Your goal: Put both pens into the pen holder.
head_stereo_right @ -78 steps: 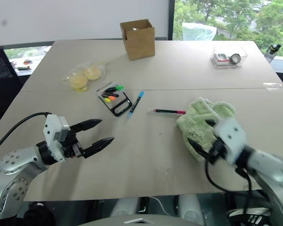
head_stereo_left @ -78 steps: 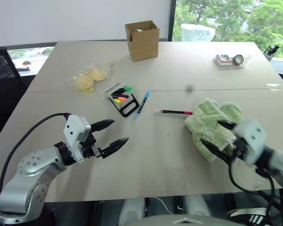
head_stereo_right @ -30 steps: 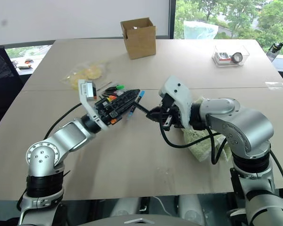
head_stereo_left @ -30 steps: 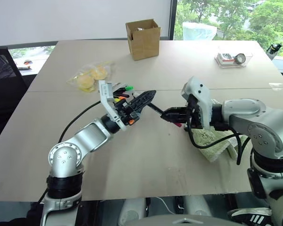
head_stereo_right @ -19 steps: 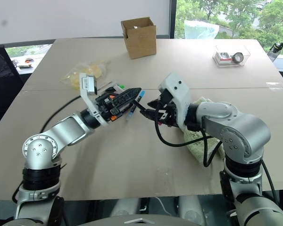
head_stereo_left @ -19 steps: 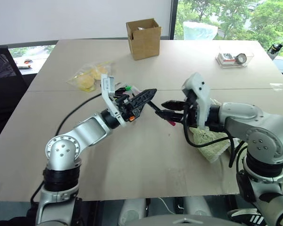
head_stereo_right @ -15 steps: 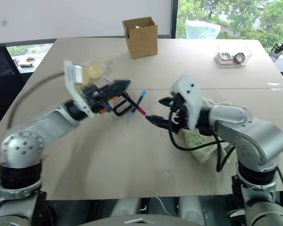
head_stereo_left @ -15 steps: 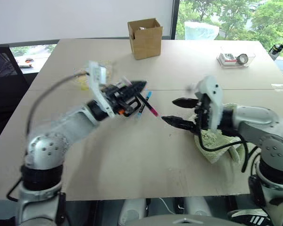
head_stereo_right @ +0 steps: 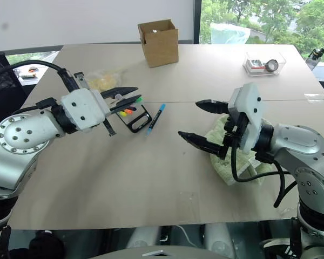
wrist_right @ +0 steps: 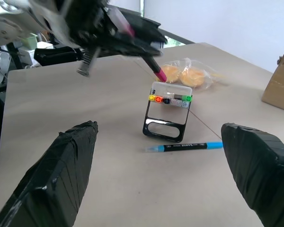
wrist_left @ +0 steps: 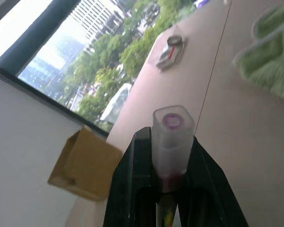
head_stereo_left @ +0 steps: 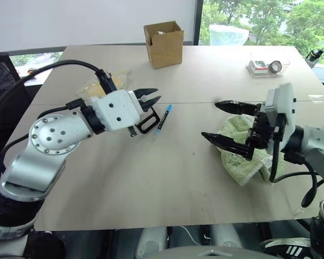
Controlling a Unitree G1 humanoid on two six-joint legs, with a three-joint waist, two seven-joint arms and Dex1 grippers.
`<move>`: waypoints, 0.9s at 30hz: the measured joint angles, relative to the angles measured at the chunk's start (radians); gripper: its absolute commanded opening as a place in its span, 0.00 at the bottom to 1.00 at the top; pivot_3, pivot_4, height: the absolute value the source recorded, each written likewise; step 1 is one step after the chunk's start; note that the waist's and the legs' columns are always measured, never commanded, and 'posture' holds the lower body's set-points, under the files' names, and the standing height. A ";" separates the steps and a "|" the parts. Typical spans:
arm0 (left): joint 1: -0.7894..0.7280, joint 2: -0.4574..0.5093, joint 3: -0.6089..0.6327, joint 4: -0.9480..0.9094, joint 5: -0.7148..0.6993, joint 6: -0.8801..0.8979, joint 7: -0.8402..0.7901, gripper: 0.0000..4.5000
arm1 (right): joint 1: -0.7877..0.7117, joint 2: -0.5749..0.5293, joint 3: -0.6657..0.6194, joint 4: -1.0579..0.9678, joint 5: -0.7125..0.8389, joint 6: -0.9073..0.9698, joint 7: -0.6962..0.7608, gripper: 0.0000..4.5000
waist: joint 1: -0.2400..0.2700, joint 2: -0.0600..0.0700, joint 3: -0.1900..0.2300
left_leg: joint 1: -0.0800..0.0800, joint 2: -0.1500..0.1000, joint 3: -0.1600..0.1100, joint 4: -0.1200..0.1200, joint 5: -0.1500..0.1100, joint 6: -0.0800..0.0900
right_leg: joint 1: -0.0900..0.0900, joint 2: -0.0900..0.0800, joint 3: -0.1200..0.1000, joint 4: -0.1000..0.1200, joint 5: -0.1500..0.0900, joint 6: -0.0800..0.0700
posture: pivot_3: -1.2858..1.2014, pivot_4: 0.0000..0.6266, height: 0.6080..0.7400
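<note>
1. Left wrist view: the left gripper [wrist_left: 173,156] was seen clenched on the black pen with pink ends [wrist_left: 171,130], the pink end cap poking out between the fingertips. From the head camera the same pen [head_stereo_right: 108,128] hung down and back from the gripper, raised off the table [head_stereo_left: 151,178].
2. The right gripper [head_stereo_left: 224,121] was seen released, jaws wide apart and empty, held above the table beside the green cloth [head_stereo_left: 243,162].
3. The blue pen [head_stereo_left: 163,119] was seen lying flat on the table, just beside the black pen holder [head_stereo_left: 146,121]. The holder was seen lying flat too, with short markers [wrist_right: 170,99] at one end and the open loop at the other.
4. Risk: the pen appeared to be gripped near one end only, so it could be swung or dropped during a turn of the wrist.
5. Risk: the holder looked light and was not pinned down. It could be pushed along or tipped when the pen was pressed in, and the blue pen could be knocked away.
6. Risk: the slot was small and partly hidden by the left arm, so the pen tip could be landed on the markers instead.
</note>
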 measured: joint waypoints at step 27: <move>-0.105 -0.242 -0.081 0.364 0.186 -0.096 -0.163 0.99 | 0.090 -0.106 0.023 -0.090 0.085 -0.148 -0.117 1.00 | 0.001 -0.003 0.002 | -0.003 0.001 -0.001 0.002 0.000 0.001 | 0.000 -0.002 -0.002 0.001 0.002 0.004 | 0.52 0.24 1.00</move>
